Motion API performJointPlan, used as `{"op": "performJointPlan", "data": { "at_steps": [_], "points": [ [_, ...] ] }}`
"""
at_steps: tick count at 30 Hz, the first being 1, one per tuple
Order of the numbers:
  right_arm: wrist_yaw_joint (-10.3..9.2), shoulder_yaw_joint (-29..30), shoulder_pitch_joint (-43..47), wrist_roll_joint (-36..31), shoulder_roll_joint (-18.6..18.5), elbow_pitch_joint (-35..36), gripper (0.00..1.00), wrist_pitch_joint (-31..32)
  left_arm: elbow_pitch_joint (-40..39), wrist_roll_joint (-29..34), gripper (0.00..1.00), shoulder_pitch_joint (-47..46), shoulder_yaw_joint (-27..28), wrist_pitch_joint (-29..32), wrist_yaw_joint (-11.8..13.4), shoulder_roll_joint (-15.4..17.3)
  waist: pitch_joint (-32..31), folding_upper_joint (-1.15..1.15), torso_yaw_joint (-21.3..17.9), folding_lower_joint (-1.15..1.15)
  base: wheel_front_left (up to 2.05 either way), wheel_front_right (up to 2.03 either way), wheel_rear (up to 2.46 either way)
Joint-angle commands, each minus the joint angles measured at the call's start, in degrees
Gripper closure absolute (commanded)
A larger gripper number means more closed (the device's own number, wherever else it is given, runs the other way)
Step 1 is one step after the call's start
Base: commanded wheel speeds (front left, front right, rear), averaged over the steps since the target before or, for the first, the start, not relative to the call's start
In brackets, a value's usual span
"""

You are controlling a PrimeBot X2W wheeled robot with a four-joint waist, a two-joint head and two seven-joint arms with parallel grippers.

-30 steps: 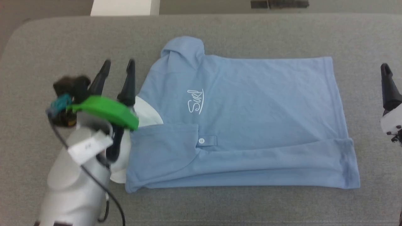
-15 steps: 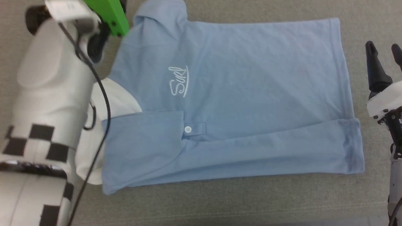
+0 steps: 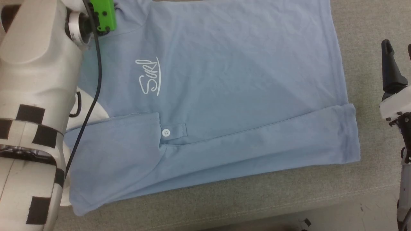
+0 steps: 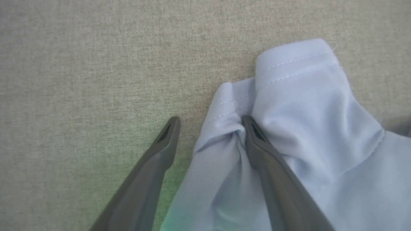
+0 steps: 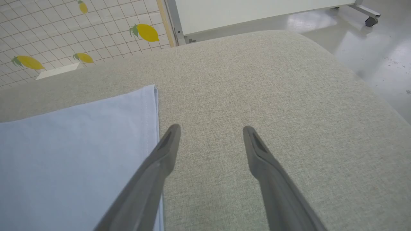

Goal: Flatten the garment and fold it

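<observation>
**Head view.** The garment [image 3: 224,80] lies flat across the grey cushion [image 3: 369,32]. Its lower edge is folded up, and the sleeve [image 3: 122,138] lies over the chest. The right gripper [image 3: 398,45] stands at the right edge of the frame, clear of the cloth.

**Left wrist view.** The left gripper [image 4: 210,119], jaws wide, straddles the edge of the bunched sleeve [image 4: 298,80] at centre, not clamping it.

**Right wrist view.** The right gripper [image 5: 212,127], jaws wide and empty, hovers just beside the hem [image 5: 151,128] at centre left.

One lengthwise fold appears done. The opposite side and the crosswise folds likely remain.

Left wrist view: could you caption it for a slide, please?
Open left gripper straddling a bunched fold of the garment on grey upholstery.
</observation>
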State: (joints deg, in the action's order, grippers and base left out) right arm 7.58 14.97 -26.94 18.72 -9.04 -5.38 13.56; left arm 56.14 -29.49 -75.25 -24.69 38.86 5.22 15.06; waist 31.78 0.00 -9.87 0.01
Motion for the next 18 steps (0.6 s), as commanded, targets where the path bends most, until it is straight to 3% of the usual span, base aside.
{"op": "performJointPlan", "data": {
  "at_steps": [1, 2, 3, 4, 11, 18],
  "points": [
    [-0.09, 0.2, 0.4, 0.2, 0.3, 0.5, 0.00, -0.2, 1.0, 0.7, 0.00, 0.9, -0.8, 1.8, 0.4, 0.2, 0.6, 0.00, -0.3, -0.01, 0.00, 0.00, 0.00],
    [-0.09, 0.2, 0.3, 0.2, 0.3, 0.6, 0.00, -0.2, 1.1, 0.6, 0.00, 1.1, -1.0, 2.8, 0.5, 0.1, 0.7, 0.00, -0.2, -0.01, 0.00, 0.00, 0.00],
    [-0.09, 0.1, 0.3, 0.1, 0.3, 0.8, 0.00, -0.1, 1.0, 0.4, 0.73, 1.3, -1.0, 3.4, 0.7, -0.1, 0.7, 0.00, -0.1, -0.01, 0.00, 0.00, 0.00],
    [-0.09, 0.0, 0.2, 0.0, 0.3, 0.9, 0.00, 0.1, 0.7, 0.1, 1.00, 1.5, -0.9, 3.8, 0.9, -0.3, 0.6, 0.00, 0.1, -0.01, 0.00, 0.00, 0.00],
    [-0.09, -2.1, -1.7, -1.4, -2.3, 1.5, 0.00, 4.0, -3.3, -3.0, 1.00, 2.4, 0.8, 4.6, -0.4, -1.2, 0.0, 0.00, 1.6, -0.01, 0.00, 0.00, 0.00],
    [-0.09, -9.2, -11.4, -3.3, -8.6, -0.7, 0.00, 19.4, -8.4, -5.5, 1.00, 1.9, 2.9, 3.3, -1.4, -0.6, -0.1, 0.00, 3.3, -0.01, 0.00, 0.00, 0.00]
  ]
}}
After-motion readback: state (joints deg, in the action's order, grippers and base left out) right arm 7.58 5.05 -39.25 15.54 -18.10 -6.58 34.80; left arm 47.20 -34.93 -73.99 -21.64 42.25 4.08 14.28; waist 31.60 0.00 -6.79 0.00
